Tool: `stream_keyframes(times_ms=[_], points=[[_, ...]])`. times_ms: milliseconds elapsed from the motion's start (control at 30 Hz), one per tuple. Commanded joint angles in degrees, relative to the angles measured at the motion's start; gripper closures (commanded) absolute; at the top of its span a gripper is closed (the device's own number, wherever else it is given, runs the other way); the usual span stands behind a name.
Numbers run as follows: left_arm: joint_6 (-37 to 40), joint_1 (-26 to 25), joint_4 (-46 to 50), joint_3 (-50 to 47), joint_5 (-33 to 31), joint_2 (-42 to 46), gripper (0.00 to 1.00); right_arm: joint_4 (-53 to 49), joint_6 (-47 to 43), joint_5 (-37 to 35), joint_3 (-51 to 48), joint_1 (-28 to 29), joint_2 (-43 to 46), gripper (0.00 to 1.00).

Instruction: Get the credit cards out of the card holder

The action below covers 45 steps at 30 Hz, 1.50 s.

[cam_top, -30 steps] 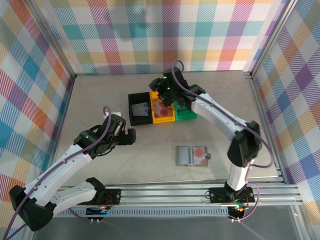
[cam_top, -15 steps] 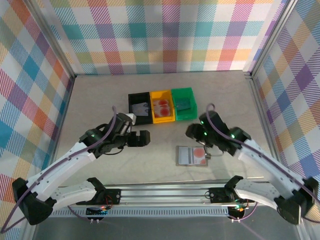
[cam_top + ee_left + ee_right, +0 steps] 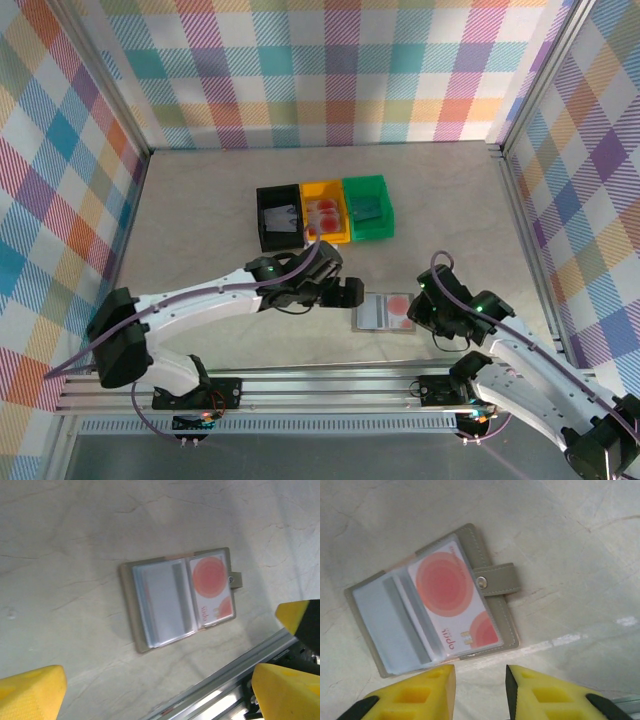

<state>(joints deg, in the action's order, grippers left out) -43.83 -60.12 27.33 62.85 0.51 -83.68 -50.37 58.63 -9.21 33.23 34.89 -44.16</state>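
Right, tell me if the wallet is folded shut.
No, the wallet lies spread open, its snap strap loose and a red card showing in one pocket.

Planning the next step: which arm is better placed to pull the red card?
Probably right: the right end effector sits beside the red card; the left end effector is by the card holder's pale pocket.

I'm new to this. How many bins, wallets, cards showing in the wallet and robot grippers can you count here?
Bins: 3 (black bin, yellow bin, green bin)
Card holder: 1
Credit card showing in it: 1
Grippers: 2 (left gripper, right gripper)
Total: 7
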Motion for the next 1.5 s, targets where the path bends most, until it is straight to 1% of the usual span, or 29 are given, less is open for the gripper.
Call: stream_keyframes(times_ms=[0,33,100,233,367,400,500,567,600,633,700,833,967,1067,1333,1467], points=[[-3.32,-1.69,-4.02,3.24,-0.43,-3.60,0.07,2.41,-0.95,3.15,-2.18,-2.84,-0.72,0.67],[-3.58,-2.20,-4.90,3.76,-0.34,-4.78,0.07,3.83,-1.04,4.93,-3.04,-4.55,-1.17,0.68],[-3.76,-3.17,-5.52,5.29,-0.80,-7.02,0.08,6.60,-2.21,9.08,-3.85,-7.32,-2.28,0.75],[-3.53,-4.81,-6.99,7.75,-1.57,-11.49,0.11,8.72,-3.59,11.31,-3.66,-10.37,-5.29,0.79],[-3.98,-5.34,-10.92,7.59,0.37,-14.50,0.14,11.11,-3.83,14.21,-4.43,-12.61,-7.45,0.81],[-3.91,-5.52,-13.69,7.47,0.85,-15.16,0.16,11.87,-3.87,15.37,-4.86,-13.31,-7.91,0.81],[-5.12,-5.96,-15.71,7.25,1.18,-16.74,0.18,13.52,-4.09,17.34,-5.93,-14.89,-8.70,0.84],[-6.49,-6.06,-18.04,6.58,2.52,-17.60,0.18,14.18,-4.10,17.52,-6.41,-15.29,-8.58,0.85],[-7.02,-6.06,-19.51,6.21,3.28,-18.04,0.21,14.28,-3.98,17.43,-6.71,-15.38,-8.26,0.86],[-7.05,-6.15,-21.22,5.89,4.42,-18.41,0.25,14.70,-3.89,17.46,-7.01,-15.62,-7.84,0.87],[-7.41,-6.41,-22.09,5.84,4.70,-19.21,0.29,15.54,-3.71,17.88,-7.67,-16.03,-7.20,0.87],[-11.13,-6.50,-25.00,4.21,5.15,-20.50,0.29,17.93,-3.52,19.70,-8.79,-16.58,-7.43,0.90],[-14.41,-6.50,-27.25,3.02,5.64,-21.36,0.30,18.26,-3.27,19.55,-9.23,-16.98,-7.78,0.91],[-16.71,-6.50,-28.93,1.91,5.42,-22.07,0.35,18.34,-2.33,18.63,-9.98,-17.35,-7.56,0.92],[-20.30,-6.50,-32.66,-0.01,5.38,-23.85,0.37,20.17,-0.76,18.38,-11.76,-17.60,-8.06,0.96],[-21.03,-6.50,-32.77,-0.34,4.85,-24.50,0.40,20.95,0.70,18.16,-13.13,-17.58,-8.40,0.98]])
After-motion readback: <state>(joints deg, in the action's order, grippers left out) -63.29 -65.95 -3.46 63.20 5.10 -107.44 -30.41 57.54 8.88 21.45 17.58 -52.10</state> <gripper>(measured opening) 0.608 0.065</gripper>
